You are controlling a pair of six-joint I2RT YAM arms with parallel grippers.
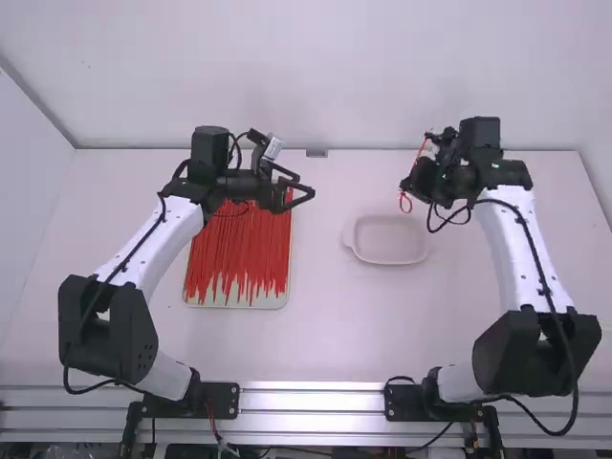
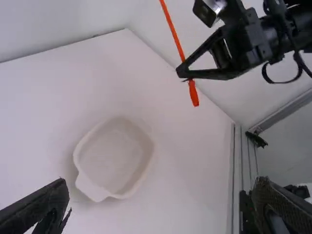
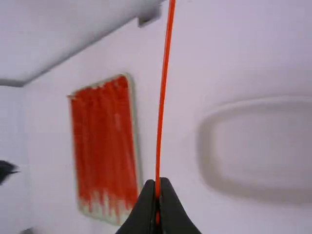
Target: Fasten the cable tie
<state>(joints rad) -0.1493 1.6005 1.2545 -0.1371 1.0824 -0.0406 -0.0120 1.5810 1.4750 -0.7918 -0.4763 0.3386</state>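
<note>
Orange-red cable tie [image 3: 164, 97], red tie pile [image 1: 239, 251], wht dish [image 1: 387, 241] & table [image 1: 382, 316].

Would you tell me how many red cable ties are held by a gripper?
1: a thin red plastic cable tie pinched in the right gripper, near the shallow white dish. The open left gripper holds none.

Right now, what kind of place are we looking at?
Probably a robotics lab bench: white-walled table, left arm and right arm on a metal rail, tray of red cable ties.
</note>
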